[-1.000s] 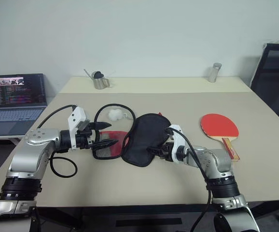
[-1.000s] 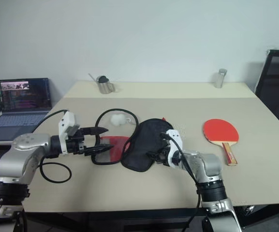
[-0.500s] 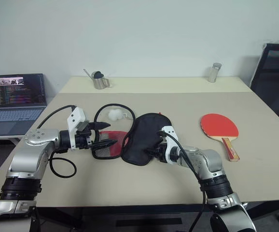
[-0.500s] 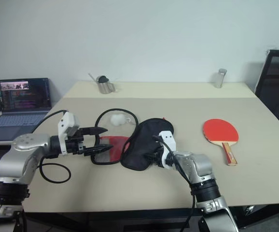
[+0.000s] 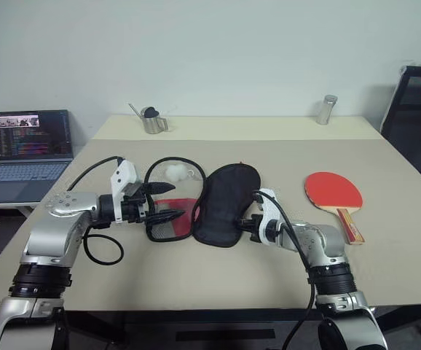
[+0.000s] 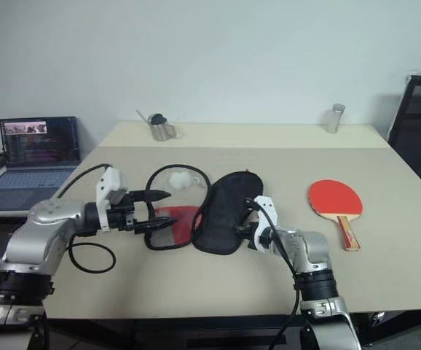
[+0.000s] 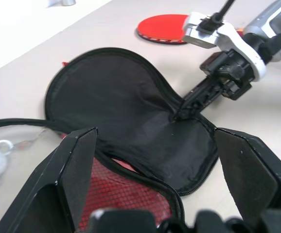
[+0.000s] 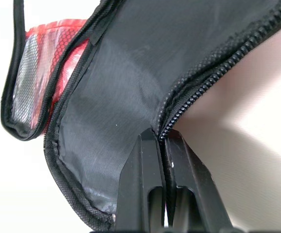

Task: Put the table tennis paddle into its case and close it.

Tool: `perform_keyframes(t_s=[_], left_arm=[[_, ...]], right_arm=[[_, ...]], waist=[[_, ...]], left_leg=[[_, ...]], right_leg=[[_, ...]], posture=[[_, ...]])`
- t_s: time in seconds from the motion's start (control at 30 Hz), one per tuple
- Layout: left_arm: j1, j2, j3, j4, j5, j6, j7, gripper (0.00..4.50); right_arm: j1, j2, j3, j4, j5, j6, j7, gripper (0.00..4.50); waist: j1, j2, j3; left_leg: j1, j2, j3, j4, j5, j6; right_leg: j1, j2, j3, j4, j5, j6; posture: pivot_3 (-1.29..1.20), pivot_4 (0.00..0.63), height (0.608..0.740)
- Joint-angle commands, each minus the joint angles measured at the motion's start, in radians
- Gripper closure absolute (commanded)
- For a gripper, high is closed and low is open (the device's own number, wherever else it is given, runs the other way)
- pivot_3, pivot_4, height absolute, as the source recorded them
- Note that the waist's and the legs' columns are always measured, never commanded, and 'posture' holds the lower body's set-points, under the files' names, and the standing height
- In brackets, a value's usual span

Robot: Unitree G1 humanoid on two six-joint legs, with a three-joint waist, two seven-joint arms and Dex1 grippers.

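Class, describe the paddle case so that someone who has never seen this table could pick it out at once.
On the beige table, look between the two robot arms near the front edge. The case lies there unzipped, its black flap pinched at the zip edge by the right gripper. Unlike the red paddle to its right, it is soft, black and paddle-shaped.

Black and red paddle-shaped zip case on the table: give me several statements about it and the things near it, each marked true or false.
1. The right hand is shut on the black and red zip case's zipper edge. True.
2. The red-faced wooden-handled table tennis paddle lies inside the case. False: it lies on the beige table, apart from the case.
3. The left hand is open. True.
4. The case is zipped shut. False: it lies open.
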Motion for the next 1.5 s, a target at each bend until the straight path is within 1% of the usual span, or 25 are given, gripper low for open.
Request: perform_keyframes(t_s=[0.03, 0.27, 0.43, 0.67, 0.9, 1.23, 1.5], left_arm=[[-0.013, 0.0, -0.001, -0.073, -0.023, 0.016, -0.017, 0.35], [-0.014, -0.022, -0.021, -0.1, -0.022, 0.031, -0.023, 0.35], [-0.023, -0.033, -0.037, -0.103, -0.02, 0.033, -0.026, 0.35], [-0.034, -0.049, -0.05, -0.109, -0.02, 0.038, -0.026, 0.35], [-0.049, -0.057, -0.063, -0.103, -0.016, 0.034, -0.03, 0.35], [-0.064, -0.065, -0.077, -0.091, -0.007, 0.021, -0.032, 0.35], [-0.065, -0.071, -0.077, -0.093, 0.003, 0.018, -0.027, 0.35]], right_arm=[[0.011, -0.037, -0.044, -0.094, 0.037, 0.051, 0.003, 4.48], [0.039, -0.129, -0.093, -0.165, 0.067, 0.132, 0.015, 4.48], [0.042, -0.188, -0.103, -0.189, 0.086, 0.17, 0.035, 4.48], [0.025, -0.311, -0.083, -0.169, 0.09, 0.189, 0.108, 4.48], [0.005, -0.414, -0.022, -0.128, 0.078, 0.168, 0.189, 4.48], [-0.08, -0.483, 0.071, 0.009, 0.025, 0.078, 0.276, 4.48], [-0.134, -0.484, 0.077, 0.12, -0.003, 0.039, 0.299, 4.48]], waist=[[0.0, 0.0, 0.0], [0.001, 0.0, 0.0], [0.001, 0.0, 0.0], [0.001, -0.001, 0.001], [0.002, -0.001, 0.001], [0.002, -0.002, 0.002], [0.002, -0.002, 0.003]], left_leg=[[0.0, 0.0, 0.0, 0.0, 0.0, 0.0], [0.0, 0.0, 0.0, 0.0, 0.0, 0.0], [0.0, 0.0, 0.0, 0.0, 0.0, 0.0], [0.0, 0.0, 0.0, 0.0, 0.0, 0.0], [0.0, 0.0, 0.0, 0.0, 0.0, 0.0], [0.0, 0.0, 0.001, 0.0, 0.0, 0.0], [-0.001, 0.0, 0.001, 0.0, 0.0, 0.0]], right_leg=[[0.0, 0.0, 0.0, 0.0, 0.0, 0.0], [0.0, 0.0, 0.0, 0.0, 0.0, 0.0], [0.0, 0.0, 0.0, 0.0, 0.0, 0.0], [0.0, 0.0, 0.0, -0.001, 0.0, 0.0], [0.0, 0.0, 0.0, -0.001, 0.0, 0.0], [0.0, 0.0, 0.0, -0.001, 0.0, 0.0], [0.0, 0.0, 0.0, -0.001, 0.0, 0.0]], posture=[[0.0, 0.15, 0.74], [0.0, 0.15, 0.74], [0.0, 0.15, 0.74], [0.0, 0.15, 0.74], [0.0, 0.15, 0.74], [0.0, 0.15, 0.74], [0.0, 0.15, 0.74]])
